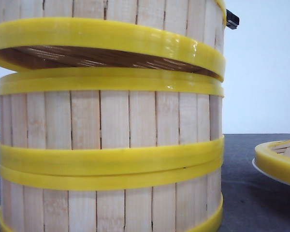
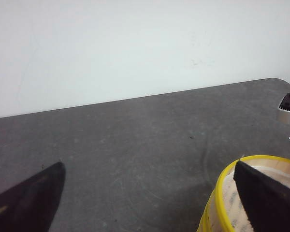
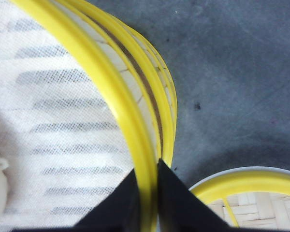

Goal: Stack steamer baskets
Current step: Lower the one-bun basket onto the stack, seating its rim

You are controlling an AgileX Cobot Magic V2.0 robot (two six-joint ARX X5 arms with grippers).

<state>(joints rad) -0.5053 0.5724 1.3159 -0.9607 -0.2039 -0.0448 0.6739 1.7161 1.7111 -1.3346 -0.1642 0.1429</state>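
Observation:
Two steamer baskets stand stacked close to the front camera, the upper one [image 1: 111,118] on the lower one [image 1: 111,208]. A third basket [image 1: 111,36] hangs tilted just above them, its left side raised with a gap showing. My right gripper [image 3: 147,166] is shut on this basket's yellow rim [image 3: 111,92], one finger inside over the white cloth liner [image 3: 48,121]. My left gripper [image 2: 150,193] is open wide. One of its fingers [image 2: 266,198] lies over the lined inside of a basket [image 2: 222,193], the other over bare table.
Another basket [image 1: 280,162] lies on a white plate [image 3: 241,172] to the right of the stack, also seen as a basket [image 3: 246,186] in the right wrist view. The dark grey table [image 2: 135,145] ends at a white wall. A black gripper part [image 1: 231,20] sticks out behind the top basket.

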